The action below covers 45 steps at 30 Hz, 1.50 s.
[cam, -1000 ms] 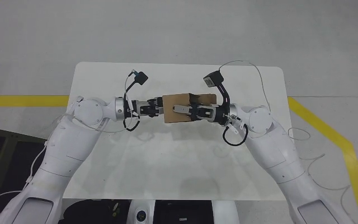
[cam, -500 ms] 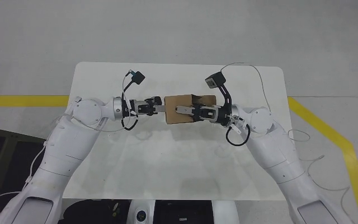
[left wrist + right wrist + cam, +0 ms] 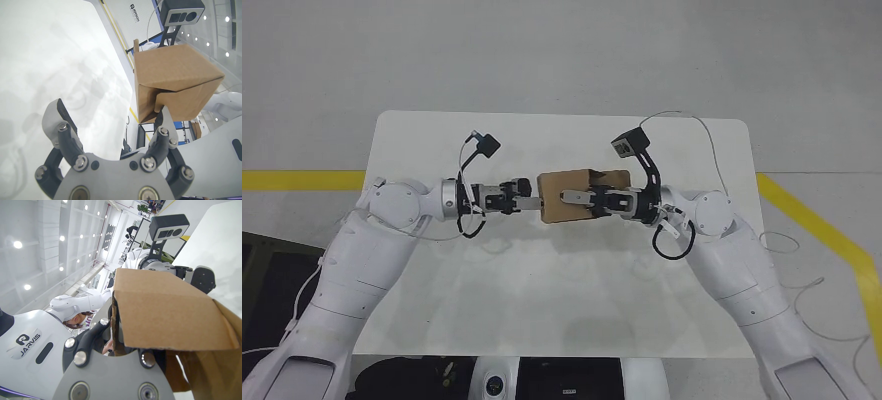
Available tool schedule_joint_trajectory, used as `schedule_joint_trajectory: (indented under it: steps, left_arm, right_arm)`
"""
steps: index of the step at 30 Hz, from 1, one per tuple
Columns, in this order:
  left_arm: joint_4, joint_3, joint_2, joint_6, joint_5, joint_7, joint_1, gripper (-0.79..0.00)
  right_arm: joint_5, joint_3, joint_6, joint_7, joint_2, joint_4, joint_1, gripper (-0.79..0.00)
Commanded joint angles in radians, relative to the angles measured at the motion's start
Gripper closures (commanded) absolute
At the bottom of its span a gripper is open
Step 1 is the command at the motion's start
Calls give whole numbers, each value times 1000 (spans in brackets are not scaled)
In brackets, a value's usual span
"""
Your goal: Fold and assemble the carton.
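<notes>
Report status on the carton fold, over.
Right claw clamped on brown cardboard carton. Left claw open, one fingertip against its end flap. No obstruction seen.

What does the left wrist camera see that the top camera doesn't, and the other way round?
Left wrist view: the folded flaps and seams on the carton's end, close up, with one fingertip of the open left claw against a flap.

Top view: the right claw gripping the carton from the opposite side, and the whole outline of the white table.

Both: the brown carton, the left claw beside it, and the table.
</notes>
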Motion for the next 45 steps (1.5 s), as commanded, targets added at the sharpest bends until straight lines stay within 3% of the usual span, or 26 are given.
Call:
schedule_joint_trajectory:
  steps: [1, 18, 25, 35, 45]
  left_arm:
    - [-3, 2, -1, 2, -4, 5, -1, -785]
    - [-7, 17, -5, -13, -35, 1, -12, -785]
    - [17, -18, 2, -3, -16, 28, -6, -785]
    - [-77, -100, 24, -41, 232, 191, 53, -785]
    - [-181, -139, 33, -55, 538, 399, 136, -785]
  right_arm:
    - [8, -4, -2, 3, -2, 1, 1, 0]
    - [35, -33, -15, 16, -17, 22, 17, 0]
    - [-93, -1, 31, -17, -5, 38, 23, 0]
    - [-254, 18, 172, -110, 8, 41, 9, 0]
    - [-342, -50, 266, -167, -7, 92, 28, 0]
